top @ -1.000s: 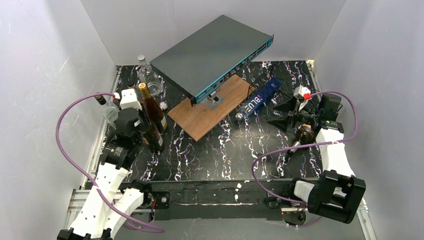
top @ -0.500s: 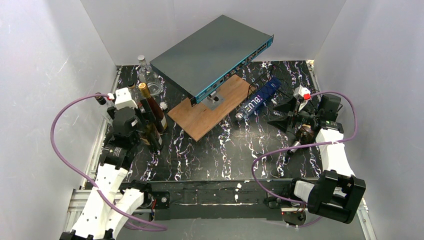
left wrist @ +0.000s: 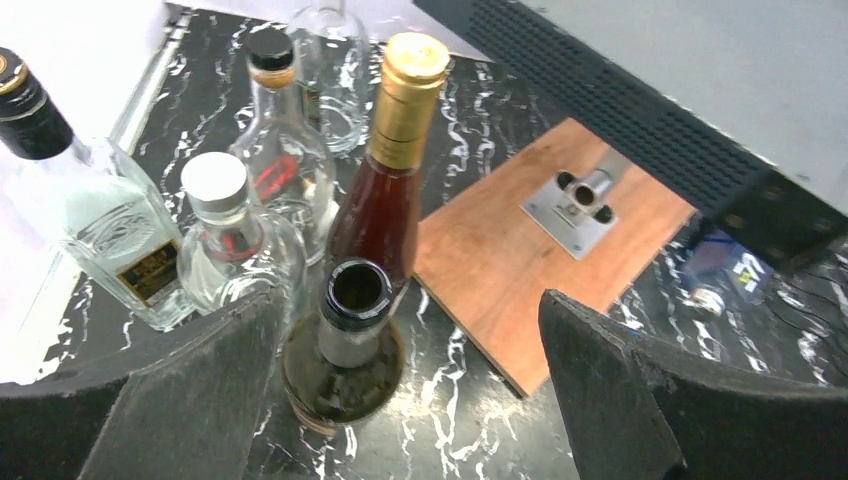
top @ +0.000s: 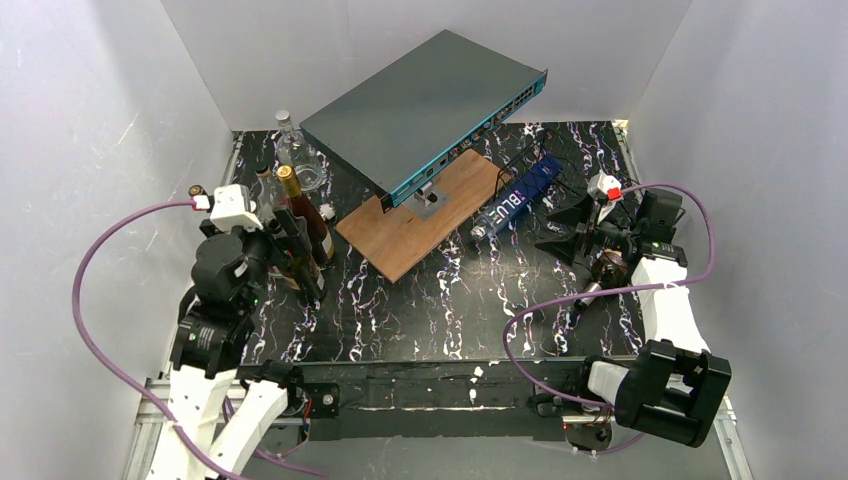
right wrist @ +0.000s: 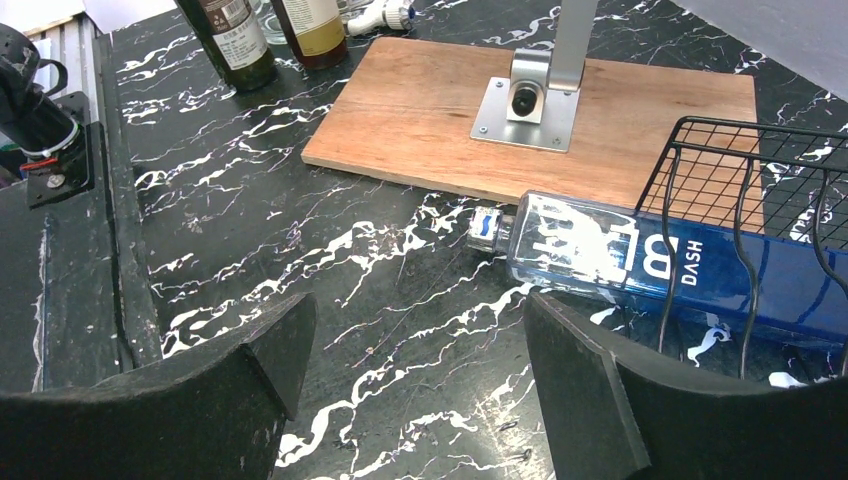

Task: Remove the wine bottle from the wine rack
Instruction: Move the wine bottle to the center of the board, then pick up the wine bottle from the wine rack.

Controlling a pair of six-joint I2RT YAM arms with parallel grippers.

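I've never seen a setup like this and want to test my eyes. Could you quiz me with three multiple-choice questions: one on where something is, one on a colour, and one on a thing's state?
1. Where is the blue bottle?
A) lying in the wire rack
B) standing upright
C) lifted in the air

2. On the brown bottle, what colour is the neck foil?
A) red
B) gold
C) green

3. The dark bottle right beside it is:
A) corked
B) tipped over
C) upright and uncapped

Answers:
1 A: it lies on its side under the rack's wires, with its neck poking out.
2 B: the left wrist view shows shiny gold foil.
3 C: it stands with its open mouth facing up.
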